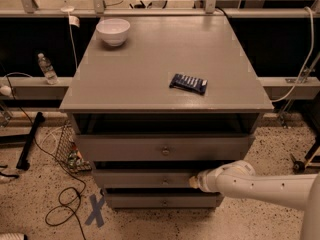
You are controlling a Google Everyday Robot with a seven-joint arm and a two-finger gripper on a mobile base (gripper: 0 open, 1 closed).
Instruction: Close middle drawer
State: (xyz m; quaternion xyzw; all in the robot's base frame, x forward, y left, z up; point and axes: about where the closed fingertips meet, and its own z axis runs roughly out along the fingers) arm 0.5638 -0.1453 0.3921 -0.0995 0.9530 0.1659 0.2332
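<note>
Grey-painted wood makes up the whole three-drawer cabinet (165,59). Its wide, narrow-fronted grey middle drawer (142,179) runs off to the left of the view from the gripper (193,182). The gripper sits at the tip of a smooth white robot arm (260,184) that reaches in from the lower right. Its pale end is pressed against the right part of that drawer's flat front. Whether the gripper is open or closed cannot be told, and nothing can be seen held in it.

A dark strip of shadow shows just above the gripper, between the middle drawer's front and the taller grey top drawer (162,145) with its small round knob (165,151). How far out the middle drawer stands cannot be judged. Just below the gripper is the lowest grey drawer (162,200), slightly narrower.

Well above the gripper, on the cabinet's flat top, lies a dark blue rectangular snack packet (188,83). Farther up and to the left stands a round white bowl (113,31).

Down on the speckled floor, left of the gripper, are a blue tape cross (95,210) and a loop of black cable (62,206). A clear plastic water bottle (47,69) stands on a ledge far to the upper left.
</note>
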